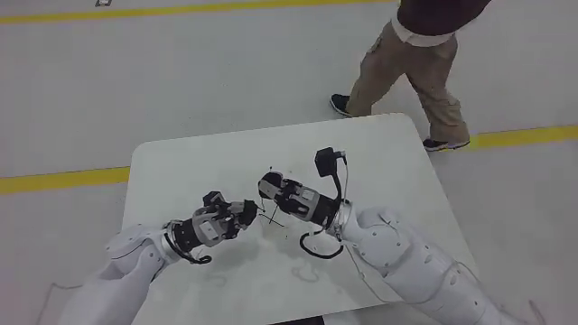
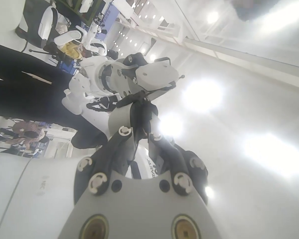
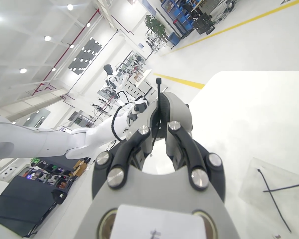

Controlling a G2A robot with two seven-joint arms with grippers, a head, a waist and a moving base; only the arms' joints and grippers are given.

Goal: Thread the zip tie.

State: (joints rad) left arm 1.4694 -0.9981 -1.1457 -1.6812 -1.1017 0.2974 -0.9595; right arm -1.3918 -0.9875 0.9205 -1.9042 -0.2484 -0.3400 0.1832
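My right gripper (image 3: pixel 159 115) is shut on a black zip tie (image 3: pixel 159 93), whose square head sticks up past the fingertips. My left gripper (image 2: pixel 139 115) is shut on a black zip tie strap (image 2: pixel 137 125) that runs down between its fingers. In the top view the left gripper (image 1: pixel 242 211) and the right gripper (image 1: pixel 267 186) face each other tip to tip above the middle of the white table (image 1: pixel 181 171). The left wrist view has the right gripper (image 2: pixel 154 75) just beyond the left fingertips.
Two spare black zip ties (image 3: pixel 274 192) lie crossed on a clear sheet (image 3: pixel 254 175) on the table, under the grippers (image 1: pixel 271 219). A person (image 1: pixel 424 45) walks on the floor beyond the table's far right corner. A yellow floor line (image 1: pixel 54 181) runs past the table.
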